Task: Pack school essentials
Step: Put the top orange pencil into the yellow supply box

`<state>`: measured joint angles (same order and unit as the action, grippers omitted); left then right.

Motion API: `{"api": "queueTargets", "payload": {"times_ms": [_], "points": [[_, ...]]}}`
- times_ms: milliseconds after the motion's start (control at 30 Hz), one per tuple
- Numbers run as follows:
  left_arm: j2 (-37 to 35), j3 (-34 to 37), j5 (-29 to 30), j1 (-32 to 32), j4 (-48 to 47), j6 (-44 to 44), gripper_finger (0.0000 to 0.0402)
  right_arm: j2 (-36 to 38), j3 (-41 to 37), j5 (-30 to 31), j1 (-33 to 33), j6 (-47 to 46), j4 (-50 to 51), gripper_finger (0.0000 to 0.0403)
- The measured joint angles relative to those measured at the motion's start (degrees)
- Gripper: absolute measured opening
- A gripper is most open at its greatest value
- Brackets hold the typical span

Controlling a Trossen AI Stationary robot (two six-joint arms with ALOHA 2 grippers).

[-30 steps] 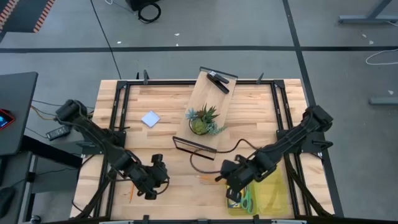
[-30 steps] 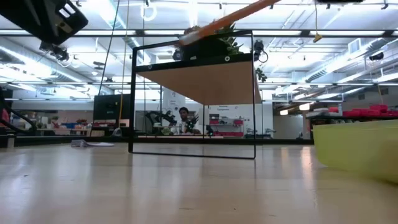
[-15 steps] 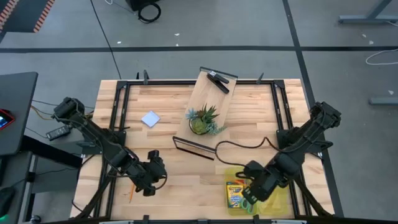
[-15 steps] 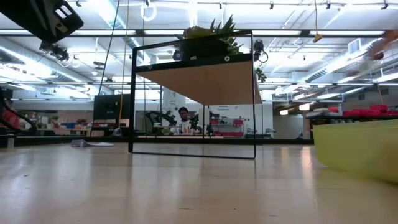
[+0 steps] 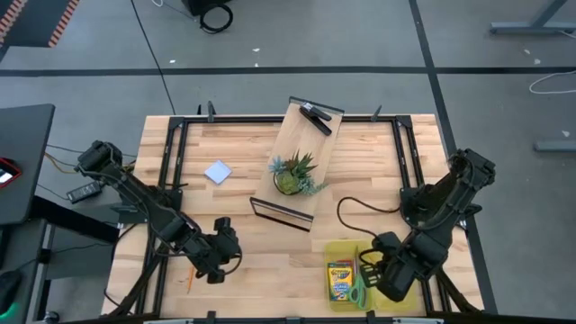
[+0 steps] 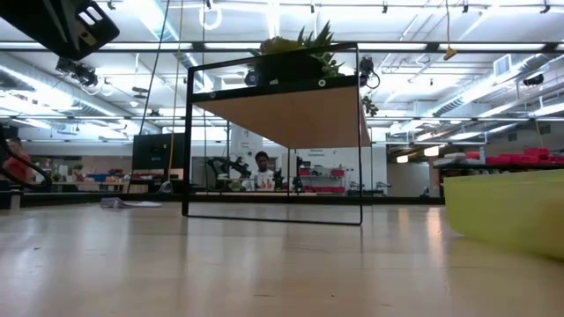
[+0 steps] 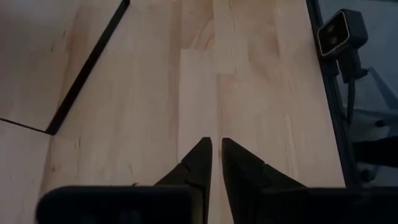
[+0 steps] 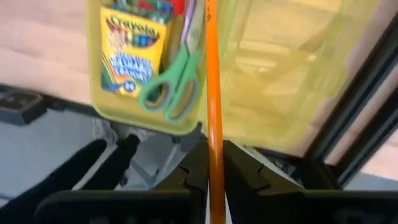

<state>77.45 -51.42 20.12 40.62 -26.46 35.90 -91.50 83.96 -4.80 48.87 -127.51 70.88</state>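
Pencil, thin orange wood (image 8: 214, 93): light, stiff, slippery; clamped near 1 end in right gripper (image 8: 214, 163), over yellow translucent case (image 5: 396, 267), lower right. Left gripper (image 7: 216, 152) nearly closed, empty, lower left.

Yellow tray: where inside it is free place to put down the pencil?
The yellow tray is crowded on one side, where the crayon box and scissors lie. Its other half is bare. The right hand holds the orange pencil about over the border between both halves.
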Motion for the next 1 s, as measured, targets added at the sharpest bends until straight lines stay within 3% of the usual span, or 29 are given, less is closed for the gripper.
{"api": "queueTargets", "payload": {"times_ms": [133, 433, 1000], "points": [[0.0, 0.0, 0.0, 0.0, -0.09, -0.57, 0.0042, 0.0, -1.91, 2.69, -1.25, -0.04, -0.67, 0.0042], [0.0, 0.0, -0.01, 0.11, -0.5, -0.57, 0.0036, -0.09, -11.13, 2.02, -3.21, -1.09, -14.74, 0.0042], [0.0, 0.0, -0.44, 0.11, -1.61, -0.59, 0.0028, -0.09, -12.48, -1.68, -3.73, -1.61, -11.32, 0.0042]]}}
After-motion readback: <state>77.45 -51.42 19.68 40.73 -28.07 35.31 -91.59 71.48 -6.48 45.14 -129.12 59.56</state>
